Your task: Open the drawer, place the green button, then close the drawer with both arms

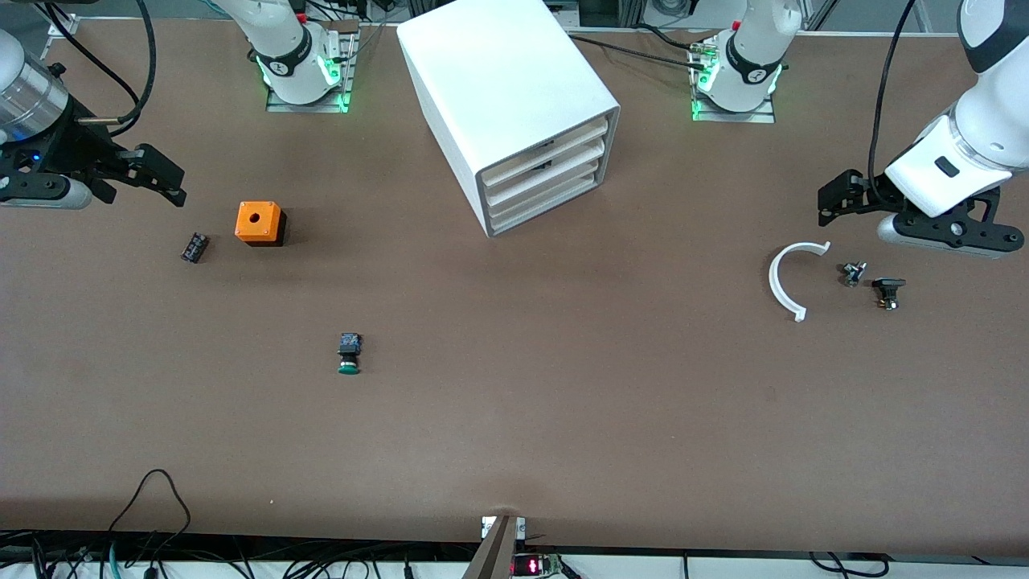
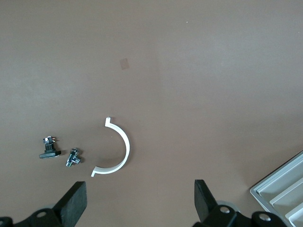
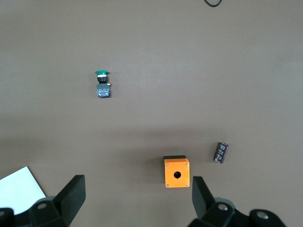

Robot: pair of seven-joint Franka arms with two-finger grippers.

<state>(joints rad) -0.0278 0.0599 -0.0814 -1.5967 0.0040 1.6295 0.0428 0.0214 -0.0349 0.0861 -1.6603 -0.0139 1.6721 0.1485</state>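
Both claws stand spread wide and hold nothing. The left gripper [image 1: 832, 205] hangs over the table at the left arm's end, above a white curved clip [image 1: 789, 280] and two small dark parts [image 1: 854, 273]. The right gripper [image 1: 165, 178] hangs over the right arm's end, above an orange cube [image 1: 259, 223] with a hole in its top and a small black part [image 1: 194, 247] beside it.

The cabinet [image 1: 514, 104] sits between the two arm bases. All three of its drawers look pushed in, the lowest drawer [image 1: 547, 207] flush with the ones above, though from this height I can't be fully sure. The button [image 1: 349, 354] lies on the bare table [image 1: 563, 402], nearer to the front camera than the orange cube and well apart from the cabinet, its green cap pointing toward that camera.

The left wrist view shows the fingers [image 2: 73, 203] parted, with the clip and both dark parts on the table past them, and a corner of the cabinet's drawer fronts. The right wrist view shows its fingers [image 3: 71, 196] just as wide, with the cube, the black part and the button past them.
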